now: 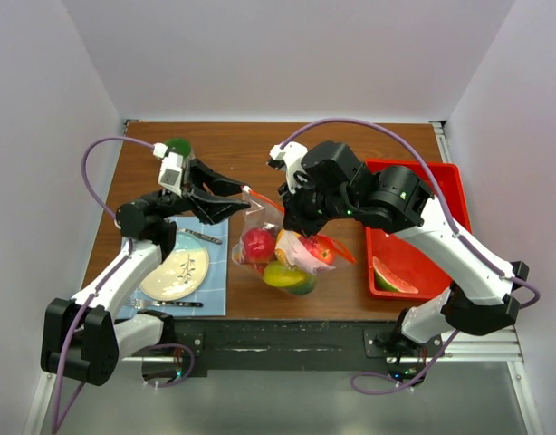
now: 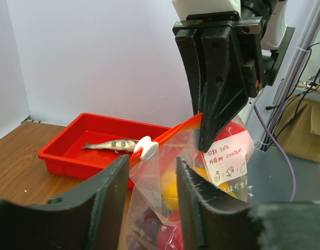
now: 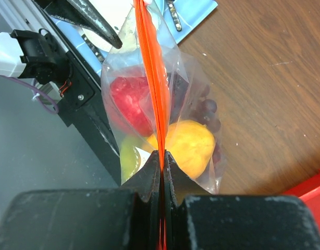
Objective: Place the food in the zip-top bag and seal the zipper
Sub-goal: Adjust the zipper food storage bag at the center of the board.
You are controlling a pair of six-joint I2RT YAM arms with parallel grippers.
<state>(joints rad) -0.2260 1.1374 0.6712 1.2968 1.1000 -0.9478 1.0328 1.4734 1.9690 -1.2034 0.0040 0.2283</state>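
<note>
Left gripper [image 2: 152, 164]: fingers apart, one on each side of the bag's left end; I cannot tell if they touch the plastic.
Right gripper [image 3: 163, 155]: fingers pressed together on the zipper [image 3: 149, 62], pinching it near its middle.
Bag [image 1: 280, 258]: upright at the middle of the table [image 1: 350, 145], toward the near edge, between plate and tray, with its mouth on top.
Slider [image 2: 145, 148]: white, at the left end of the zipper, between the left fingers.
Label [image 2: 228, 162]: white, on the bag's side below the right fingers.
Food in bag: apple [image 3: 130, 101], orange [image 3: 188, 146], grapes [image 3: 207, 107], green fruit [image 3: 127, 156].
Fish [image 2: 110, 145]: lying flat in the red tray [image 2: 61, 151].
Watermelon wedge [image 1: 394, 276]: near end of the tray, right of the bag.
Plate [image 1: 174, 272]: on a blue mat [image 1: 216, 272], near left, with cutlery beside it.
</note>
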